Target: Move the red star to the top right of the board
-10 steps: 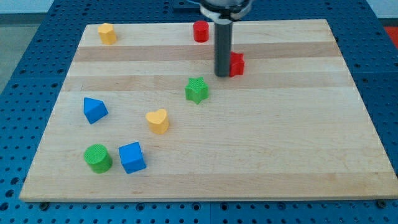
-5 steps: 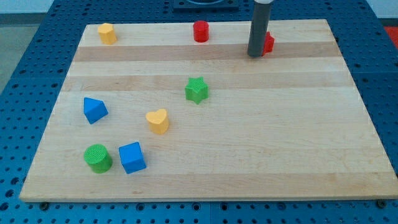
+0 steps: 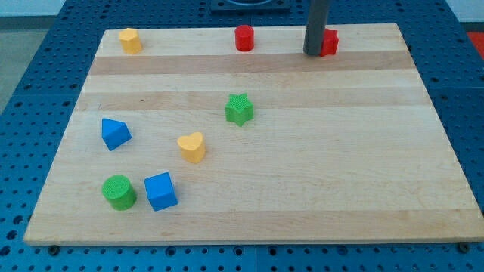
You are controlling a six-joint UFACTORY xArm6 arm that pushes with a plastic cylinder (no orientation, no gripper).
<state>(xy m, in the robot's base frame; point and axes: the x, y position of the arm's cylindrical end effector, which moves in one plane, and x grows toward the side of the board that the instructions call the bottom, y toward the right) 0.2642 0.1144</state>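
The red star point(image 3: 330, 42) lies near the board's top edge, right of the middle, partly hidden behind my rod. My tip point(image 3: 313, 53) rests on the wooden board point(image 3: 302, 166) right against the star's left side. The star's shape is hard to make out from here.
A red cylinder point(image 3: 243, 38) stands at the top middle and a yellow block point(image 3: 130, 40) at the top left. A green star point(image 3: 239, 109) is near the centre, a yellow heart point(image 3: 192, 146) below it. A blue triangle point(image 3: 114, 133), green cylinder point(image 3: 119, 192) and blue cube point(image 3: 160, 190) sit lower left.
My tip has moved up and to the right, pushing the red star toward the top edge. The other blocks have not moved.
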